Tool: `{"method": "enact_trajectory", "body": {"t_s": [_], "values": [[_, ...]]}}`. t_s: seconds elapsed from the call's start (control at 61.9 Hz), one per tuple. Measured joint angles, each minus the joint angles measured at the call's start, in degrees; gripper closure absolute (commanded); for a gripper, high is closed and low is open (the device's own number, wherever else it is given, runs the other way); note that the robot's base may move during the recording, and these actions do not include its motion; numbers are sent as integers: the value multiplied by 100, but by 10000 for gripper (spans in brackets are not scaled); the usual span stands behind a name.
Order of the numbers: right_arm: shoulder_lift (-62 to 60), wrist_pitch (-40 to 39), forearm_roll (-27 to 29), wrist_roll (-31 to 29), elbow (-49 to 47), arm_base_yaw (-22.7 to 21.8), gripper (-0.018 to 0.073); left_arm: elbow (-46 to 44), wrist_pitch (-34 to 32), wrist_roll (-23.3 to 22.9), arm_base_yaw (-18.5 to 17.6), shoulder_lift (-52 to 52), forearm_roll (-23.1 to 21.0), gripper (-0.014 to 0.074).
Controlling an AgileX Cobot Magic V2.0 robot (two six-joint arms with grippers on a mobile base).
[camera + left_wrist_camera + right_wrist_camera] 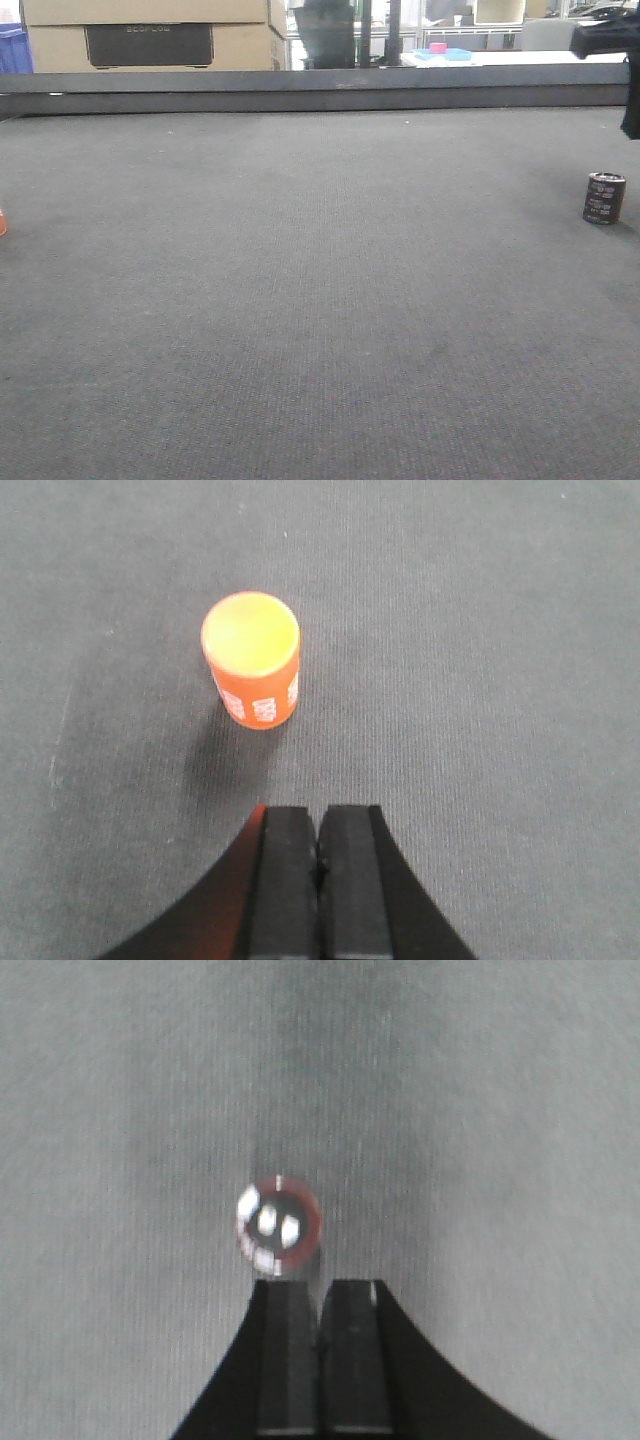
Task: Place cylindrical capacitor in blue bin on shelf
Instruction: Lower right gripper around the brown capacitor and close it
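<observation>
**Q:** What sits closest to the lens?

**A:** The right hand (pixel 320 1305), its two dark pads pressed together and gripping nothing. Just beyond its tips stands the cylindrical capacitor (pixel 279 1223). It is upright on the grey bench (pixel 300 300), shiny top facing the camera, slightly left of the closed gap.

**Q:** And the other arm?

**A:** The left hand (pixel 320 825), likewise closed and empty, hovers by an orange cylinder (pixel 251 660) at the bench's far left, well apart. The right arm is nearer and would likely need to open first.

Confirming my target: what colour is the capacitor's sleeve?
Dark brown-black with pale printed text, on the cylindrical capacitor; clearest in the exterior front-facing view.
</observation>
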Motion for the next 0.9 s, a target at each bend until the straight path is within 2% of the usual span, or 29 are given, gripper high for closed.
{"method": "enact_trajectory", "body": {"t_s": [0.097, 0.258, 0.323, 0.404, 0.646, 0.904], "values": [[182, 37, 0, 0, -159, 0, 639, 0, 22, 0, 0, 0, 0, 707], [372, 94, 57, 0, -189, 0, 278, 0, 22, 0, 0, 0, 0, 707], [449, 83, 148, 0, -189, 0, 187, 0, 22, 0, 0, 0, 0, 707], [519, -48, 246, 0, -189, 0, 179, 0, 25, 0, 0, 0, -12, 707], [816, -439, 316, 0, -198, 0, 262, 0, 54, 0, 0, 0, -12, 707], [1049, -457, 325, 0, -198, 0, 261, 0, 81, 0, 0, 0, -48, 707]]}}
